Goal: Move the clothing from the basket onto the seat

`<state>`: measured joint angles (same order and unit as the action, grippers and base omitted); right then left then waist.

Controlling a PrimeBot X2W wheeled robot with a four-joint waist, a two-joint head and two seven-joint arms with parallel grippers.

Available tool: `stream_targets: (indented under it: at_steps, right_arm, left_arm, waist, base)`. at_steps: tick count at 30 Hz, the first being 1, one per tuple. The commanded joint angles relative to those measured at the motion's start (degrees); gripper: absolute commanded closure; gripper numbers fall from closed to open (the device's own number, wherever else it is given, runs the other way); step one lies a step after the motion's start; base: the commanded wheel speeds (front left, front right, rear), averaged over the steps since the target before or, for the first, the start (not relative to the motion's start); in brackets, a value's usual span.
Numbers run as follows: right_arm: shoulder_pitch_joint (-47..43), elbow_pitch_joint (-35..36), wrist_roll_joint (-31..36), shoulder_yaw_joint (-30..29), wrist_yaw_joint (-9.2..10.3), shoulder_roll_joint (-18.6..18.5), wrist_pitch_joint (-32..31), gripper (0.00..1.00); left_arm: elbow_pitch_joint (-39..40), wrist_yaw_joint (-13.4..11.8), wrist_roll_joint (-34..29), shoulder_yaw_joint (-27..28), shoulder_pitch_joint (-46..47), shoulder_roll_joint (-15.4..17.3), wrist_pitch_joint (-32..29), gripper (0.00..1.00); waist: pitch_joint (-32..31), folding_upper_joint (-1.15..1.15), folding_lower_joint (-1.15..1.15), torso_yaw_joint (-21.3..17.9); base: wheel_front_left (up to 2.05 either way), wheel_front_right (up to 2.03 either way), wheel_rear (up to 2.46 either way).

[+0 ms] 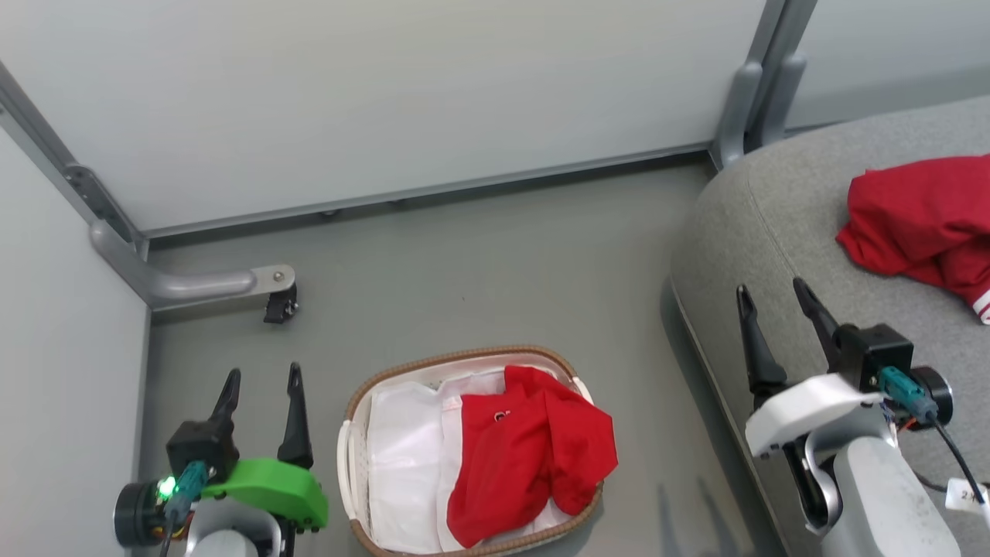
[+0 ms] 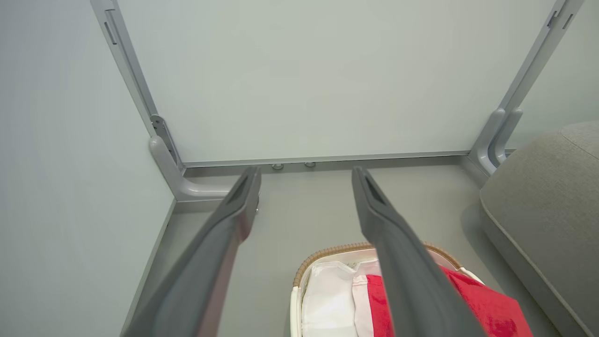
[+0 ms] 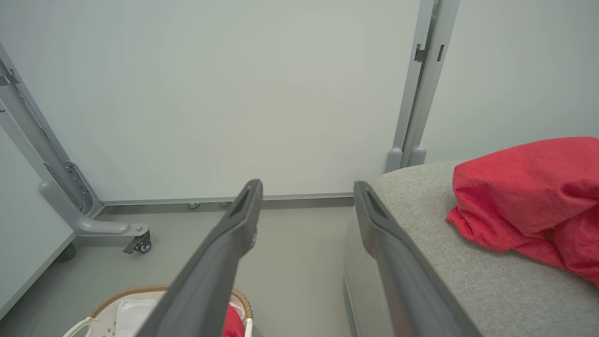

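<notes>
Item in basket: bright red soft fabric garment [image 1: 534, 449] w/ small white mark, heaped in right half of basket, lower centre of head view; one fold hangs over the rim twd lower right.
Item on seat: second bright red garment [image 1: 920, 220] w/ white-striped trim, crumpled at upper right, cut by frame edge.
Basket: small oval white plastic basket [image 1: 456, 357], brown woven-look rim, on the grey floor [image 1: 479, 263]; white garment lying in its left half.
Seat: large light-grey upholstered cushion [image 1: 773, 224], right side of frame, a strip of floor btwn it and basket.
L-arm fingers [image 1: 295, 422]: lower left, just beside basket's left end, above floor. Spread wide, nothing btwn them.
R-arm fingers [image 1: 756, 348]: right of centre, over cushion's near-left edge. Spread wide too, empty, apart from the garment on the seat.
Progress (est.): abt halfway; one piece on seat, red and white clothing left in basket.
Step in hand (est.): reach into basket for the red heap.
How to do it well: come down over the thickest bunch, upper middle of the heap; close on red fabric only. Keep off the white clothing, which lies right under and beside it. Lift straight up until the hanging fold clears the rim, then carry twd right of frame.
Which arm: R looks better placed for the drop, L for the pick. Can't tell which is meant.
Risks: pinching white clothing w/ red garment and tipping the light basket; a trailing fold snagging the rim.
</notes>
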<state>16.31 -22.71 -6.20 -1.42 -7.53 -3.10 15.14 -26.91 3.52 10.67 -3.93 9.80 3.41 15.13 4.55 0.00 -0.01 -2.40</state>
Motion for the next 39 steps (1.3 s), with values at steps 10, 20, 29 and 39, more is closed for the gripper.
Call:
stream_targets:
  at_steps: [10, 20, 29, 39]
  right_arm:
    - [-5.3, -0.4, -1.1, -0.2, 0.08, 0.1, 0.0, 0.00]
    - [-5.3, -0.7, -1.5, 0.7, 0.08, 0.1, 0.0, 0.00]
    - [-0.3, 1.6, -2.0, 2.8, 0.08, 0.1, 0.0, 0.00]
    - [7.9, 5.5, -4.0, 5.9, 0.08, 0.1, 0.0, 0.00]
  left_arm:
    - [2.5, 0.0, -0.3, 4.0, -6.6, -0.5, 0.0, 0.00]
    - [2.5, -0.2, 1.8, 2.2, -7.1, -0.5, 0.0, 0.00]
    - [1.5, 1.0, 3.7, -1.5, -1.0, -0.5, 0.0, 0.00]
    - [-3.2, 3.1, 4.4, -6.4, 11.0, -0.4, 0.0, 0.00]
  waist:
    - [-4.5, 0.00, 0.01, 1.4]
    - [-3.9, 0.00, 0.01, 0.4]
    - [3.7, 0.00, 0.01, -2.0]
    - [16.4, 0.00, 0.01, -7.0]
  base:
    - [0.00, 0.00, 0.00]
    - [0.00, 0.00, 0.00]
    - [0.00, 0.00, 0.00]
    - [0.00, 0.00, 0.00]
